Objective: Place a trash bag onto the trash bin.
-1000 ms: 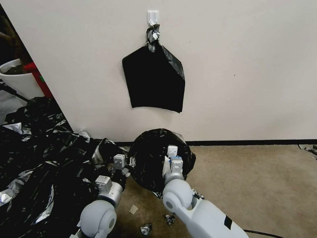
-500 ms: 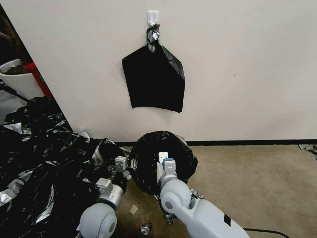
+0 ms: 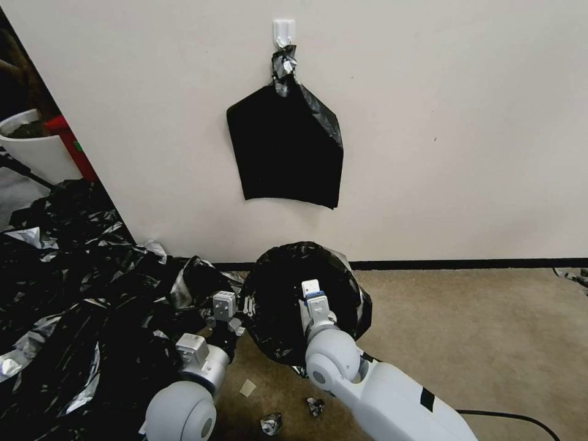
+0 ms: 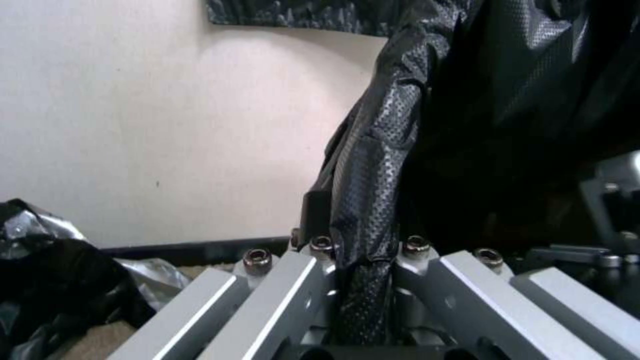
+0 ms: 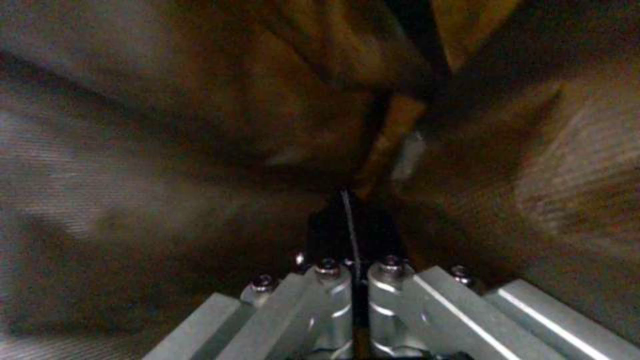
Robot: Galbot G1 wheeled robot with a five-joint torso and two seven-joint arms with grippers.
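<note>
The left hand (image 4: 360,260) pinches a fold of the trash bag (image 3: 288,275) at its left rim, while the right hand (image 5: 353,225), closed thin on film, reaches down inside the bag's mouth, which gapes upward and drapes the trash bin beneath, standing against the wall (image 3: 459,122).
</note>
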